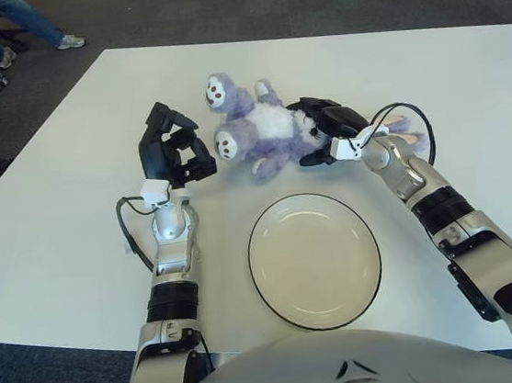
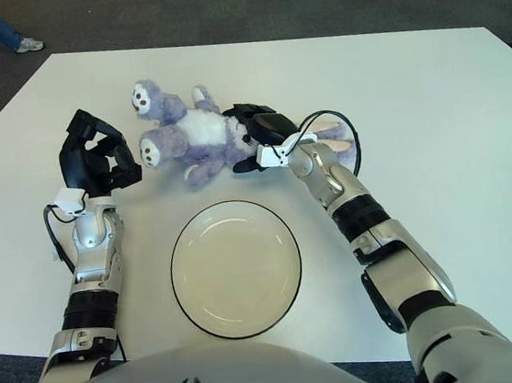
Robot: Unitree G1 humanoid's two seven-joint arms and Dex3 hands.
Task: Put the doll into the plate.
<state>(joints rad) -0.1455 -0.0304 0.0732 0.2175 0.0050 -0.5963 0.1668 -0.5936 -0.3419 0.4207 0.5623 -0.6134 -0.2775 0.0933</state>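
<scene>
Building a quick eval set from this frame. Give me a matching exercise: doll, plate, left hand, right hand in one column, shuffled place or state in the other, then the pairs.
Things:
1. doll
2. plate
3. left hand
4. right hand

Places or states:
A. holds nothing, lies on the table nearest the robot
B. open over the doll's head end, on the doll's right
C. lies on the table beyond the plate, feet toward the left hand
D. raised beside the doll's feet, fingers curled, not touching it

Pairs: 1-C, 2-A, 3-D, 4-B
</scene>
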